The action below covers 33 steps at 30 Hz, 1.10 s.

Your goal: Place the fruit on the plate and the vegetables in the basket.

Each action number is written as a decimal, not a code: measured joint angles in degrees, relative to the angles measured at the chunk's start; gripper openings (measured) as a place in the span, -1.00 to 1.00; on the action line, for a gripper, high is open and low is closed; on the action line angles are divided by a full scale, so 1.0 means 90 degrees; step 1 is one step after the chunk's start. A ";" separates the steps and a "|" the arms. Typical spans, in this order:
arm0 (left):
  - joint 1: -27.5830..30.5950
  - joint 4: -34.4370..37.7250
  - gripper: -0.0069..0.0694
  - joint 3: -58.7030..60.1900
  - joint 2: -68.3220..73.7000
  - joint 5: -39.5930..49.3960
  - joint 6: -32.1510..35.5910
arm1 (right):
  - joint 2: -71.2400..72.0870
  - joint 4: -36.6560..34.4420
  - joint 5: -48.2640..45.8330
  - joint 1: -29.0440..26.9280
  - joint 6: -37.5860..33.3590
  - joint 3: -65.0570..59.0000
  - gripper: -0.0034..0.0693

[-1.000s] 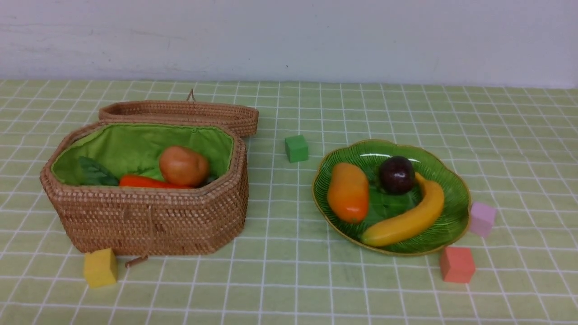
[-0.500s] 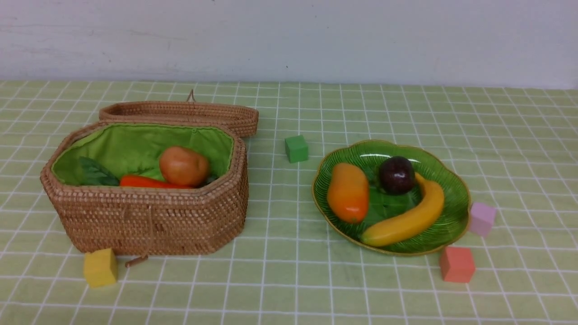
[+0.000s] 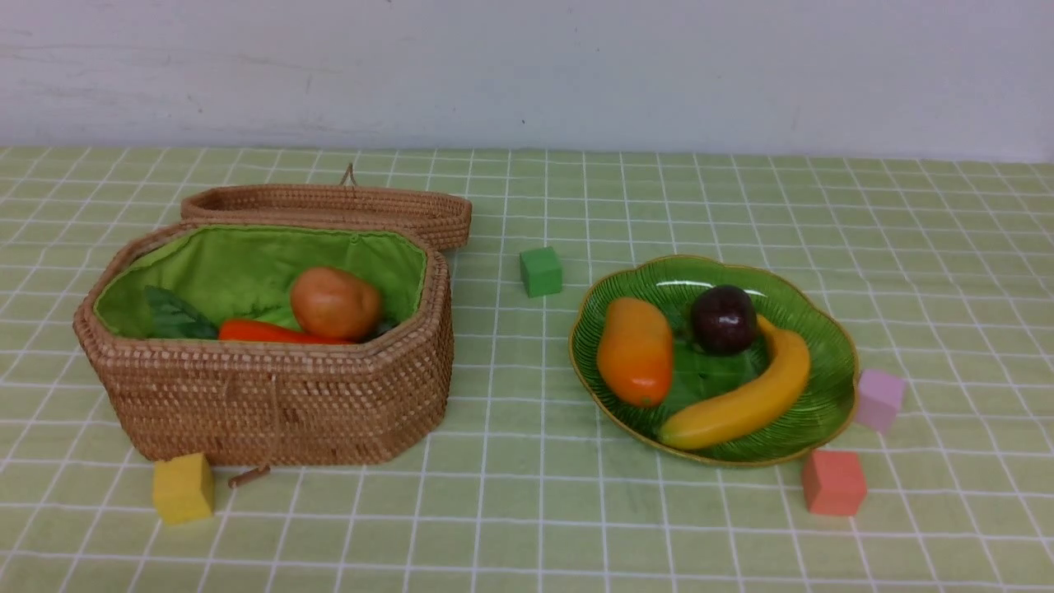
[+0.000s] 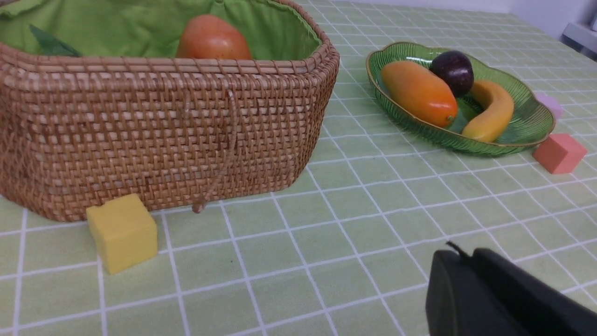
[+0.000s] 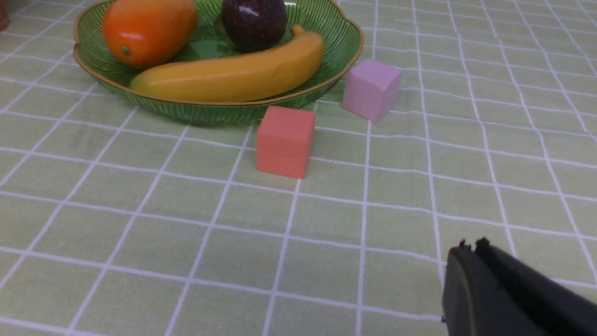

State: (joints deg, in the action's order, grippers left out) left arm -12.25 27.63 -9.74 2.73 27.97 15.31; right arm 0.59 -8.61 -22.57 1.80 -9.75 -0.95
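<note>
Both tools, left tool (image 4: 459, 261) and right tool (image 5: 468, 249), sit pressed together and empty, low over the desk, short of the brown woven wicker basket (image 3: 272, 403) and green ribbed glass plate (image 3: 823, 395) ahead.

No change can be made out in the front view across the last second: nothing has been moved beside the basket (image 3: 272, 387), and no arm has been brought into view.
</note>
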 joint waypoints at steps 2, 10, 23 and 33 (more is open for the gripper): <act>0.0000 0.0000 -0.73 0.0000 0.0000 0.0000 0.0000 | 0.0000 0.0000 0.0000 0.0000 0.0000 0.0000 -0.93; 0.0000 -0.0065 -0.72 0.0000 0.0000 -0.0005 0.0000 | 0.0000 0.0000 0.0000 0.0000 -0.0006 0.0000 -0.92; 0.0000 -0.0490 -0.72 0.0015 0.0000 -0.0951 -0.0624 | 0.0000 0.0000 0.0000 0.0000 -0.0006 0.0000 -0.90; 0.0714 -0.2213 -0.85 0.0625 -0.0007 -0.1944 -0.1960 | 0.0000 0.0000 0.0000 0.0000 -0.0006 0.0000 -0.87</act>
State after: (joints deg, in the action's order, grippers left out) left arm -5.83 7.71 -4.11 2.67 10.48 -2.34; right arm 0.59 -8.61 -22.57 1.80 -9.81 -0.95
